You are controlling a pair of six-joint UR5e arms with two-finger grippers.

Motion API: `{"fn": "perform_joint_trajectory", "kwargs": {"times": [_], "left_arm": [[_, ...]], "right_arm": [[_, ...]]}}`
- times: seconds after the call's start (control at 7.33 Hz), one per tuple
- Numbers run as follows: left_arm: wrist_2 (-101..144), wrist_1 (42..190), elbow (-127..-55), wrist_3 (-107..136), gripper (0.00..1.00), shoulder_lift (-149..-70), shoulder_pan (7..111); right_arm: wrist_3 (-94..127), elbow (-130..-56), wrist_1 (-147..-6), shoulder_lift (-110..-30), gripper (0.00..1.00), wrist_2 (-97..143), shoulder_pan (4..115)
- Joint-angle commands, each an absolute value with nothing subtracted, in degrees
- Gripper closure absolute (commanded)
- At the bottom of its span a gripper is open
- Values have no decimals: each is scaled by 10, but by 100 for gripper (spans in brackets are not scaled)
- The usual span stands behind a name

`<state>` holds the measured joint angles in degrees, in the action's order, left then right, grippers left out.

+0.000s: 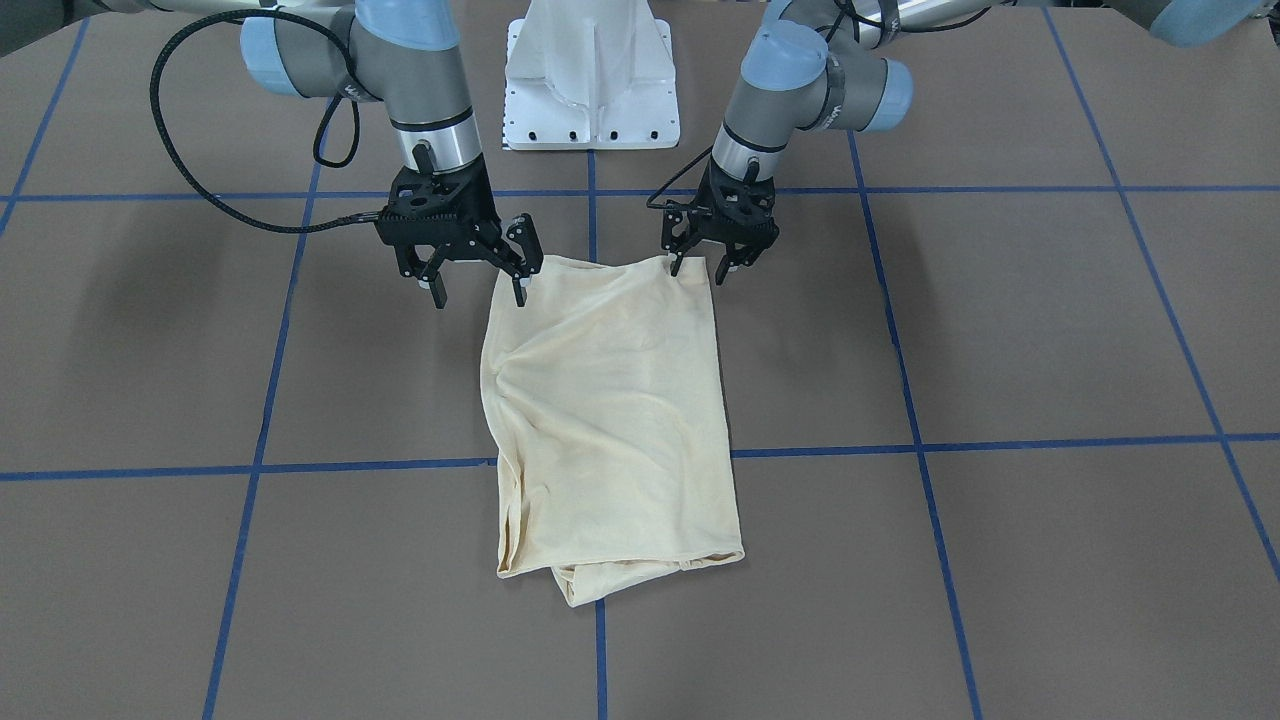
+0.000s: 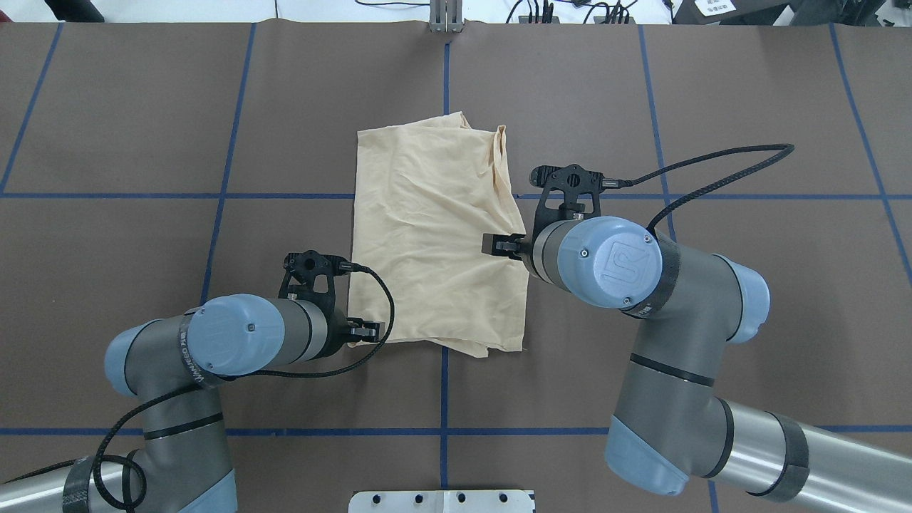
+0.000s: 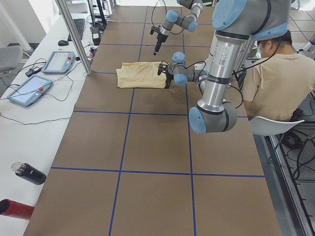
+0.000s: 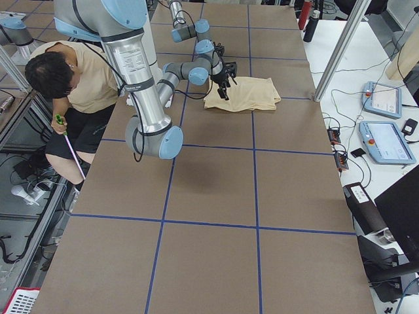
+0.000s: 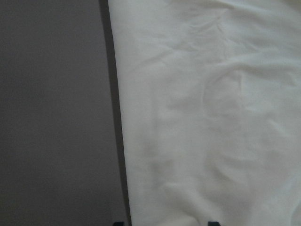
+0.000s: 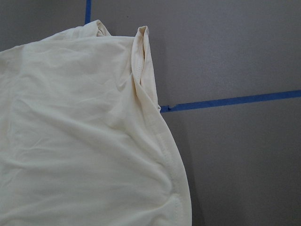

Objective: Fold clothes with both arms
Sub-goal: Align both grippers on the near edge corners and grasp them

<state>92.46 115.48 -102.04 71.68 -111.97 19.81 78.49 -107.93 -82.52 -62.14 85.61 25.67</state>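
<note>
The clothes are one pale cream shirt (image 1: 610,400) folded into a rough rectangle at the table's middle (image 2: 434,235), print side hidden. My left gripper (image 1: 699,268) is open and hovers over the folded shirt's near corner on the robot's left side (image 2: 367,329). In the left wrist view the shirt's edge (image 5: 207,117) runs between the two fingertips. My right gripper (image 1: 479,292) is open wide high above the middle of the shirt's side on the robot's right, one finger at the shirt's edge (image 2: 499,244). The right wrist view shows the shirt's hemmed edge and far corner (image 6: 80,141).
Blue tape lines (image 1: 590,200) grid the brown table. The white pedestal base (image 1: 592,80) stands behind the shirt. A person (image 3: 275,73) sits beside the table. Control tablets (image 3: 59,61), a metal post (image 3: 76,37) and bottles (image 3: 29,173) are on the side bench.
</note>
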Motion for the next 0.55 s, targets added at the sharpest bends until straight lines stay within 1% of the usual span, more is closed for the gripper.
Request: {"fn": "perform_joint_trajectory", "kwargs": {"times": [0.0, 0.41], "left_arm": [[925, 1155, -1020, 717, 37, -1120, 198], [925, 1155, -1020, 717, 37, -1121, 198]], "right_arm": [[785, -1079, -824, -621, 0, 856, 257], [784, -1079, -824, -621, 0, 856, 257]]}}
